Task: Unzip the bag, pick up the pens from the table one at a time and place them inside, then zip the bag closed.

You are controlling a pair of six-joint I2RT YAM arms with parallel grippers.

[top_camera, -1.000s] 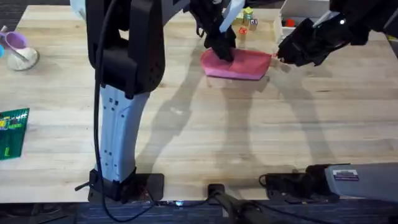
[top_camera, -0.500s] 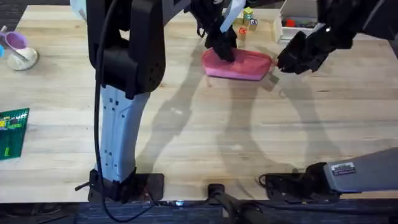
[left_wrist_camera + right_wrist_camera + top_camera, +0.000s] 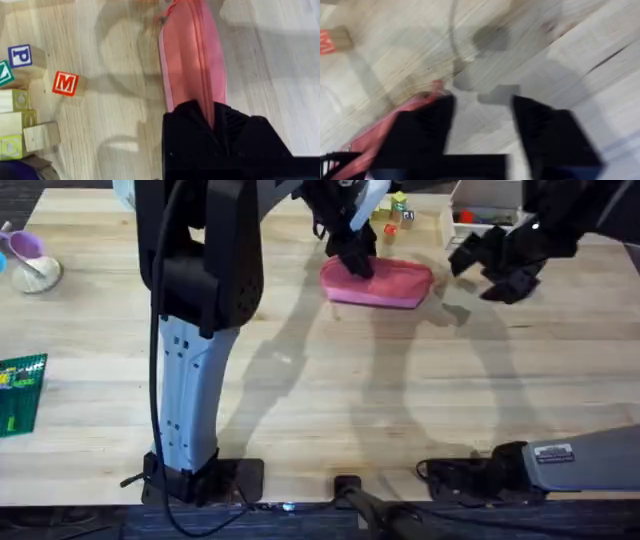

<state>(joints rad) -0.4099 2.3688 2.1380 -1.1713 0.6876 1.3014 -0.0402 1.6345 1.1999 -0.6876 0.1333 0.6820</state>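
The pink bag (image 3: 385,283) lies at the back middle of the table (image 3: 350,400). My left gripper (image 3: 353,258) comes down near its middle. In the left wrist view the black fingers (image 3: 186,120) are shut on the ridge of the bag (image 3: 192,55), where the zipper line runs lengthwise. My right gripper (image 3: 480,272) hovers just right of the bag's right end, clear of it. In the right wrist view that gripper (image 3: 482,117) is open over bare wood, with the bag (image 3: 380,132) off to one side. The pens are out of view.
Lettered wooden blocks (image 3: 395,215) stand just behind the bag, among them a red M block (image 3: 65,83). A white box (image 3: 480,210) sits at the back right. A small bowl (image 3: 35,270) and a green card (image 3: 20,395) lie at the left edge.
My right gripper has pulled back to the right, away from the bag's right end, and its fingers have spread. The bag has shifted slightly left. The left gripper stays on the bag.
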